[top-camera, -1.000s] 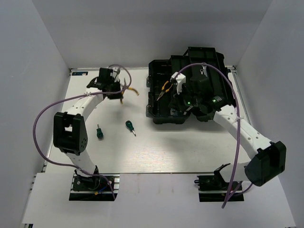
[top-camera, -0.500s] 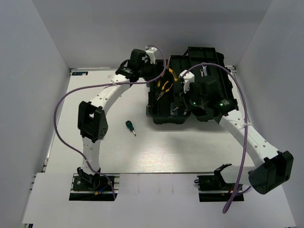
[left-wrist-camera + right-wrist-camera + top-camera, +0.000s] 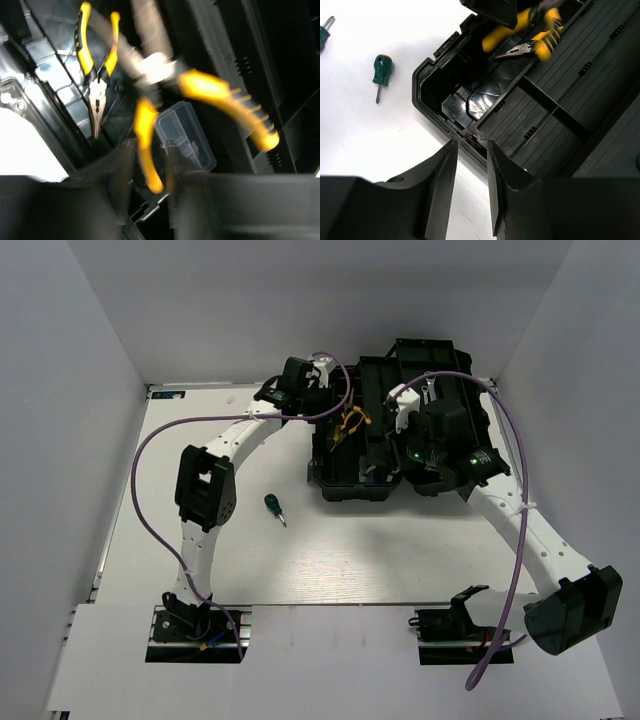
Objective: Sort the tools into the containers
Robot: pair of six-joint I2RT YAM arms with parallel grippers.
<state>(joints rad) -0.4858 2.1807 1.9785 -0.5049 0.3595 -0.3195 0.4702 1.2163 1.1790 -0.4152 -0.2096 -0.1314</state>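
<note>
The black toolbox [image 3: 340, 485] lies open at the table's back right. One yellow-handled pliers [image 3: 95, 75] rests in its left compartment. A second yellow-handled pliers [image 3: 220, 105] hangs blurred over the same compartment, one handle tip loose between the fingers of my open left gripper [image 3: 150, 172]. From above, my left gripper [image 3: 332, 405] hovers at the box's back left corner, over the yellow pliers [image 3: 352, 422]. My right gripper [image 3: 471, 145] is open and holds nothing; it is above the toolbox's front wall [image 3: 427, 95]. A green-handled screwdriver [image 3: 273, 506] lies on the table.
A second green screwdriver [image 3: 323, 31] shows at the edge of the right wrist view. A small clear-lidded box [image 3: 187, 137] sits inside the toolbox below the left gripper. The left arm's elbow [image 3: 205, 490] stands over the table's left half. White walls enclose the table.
The left arm carried the pliers from the table's back left to over the toolbox, then its jaws widened and the pliers came loose. The right gripper drew back slightly and opened wider.
</note>
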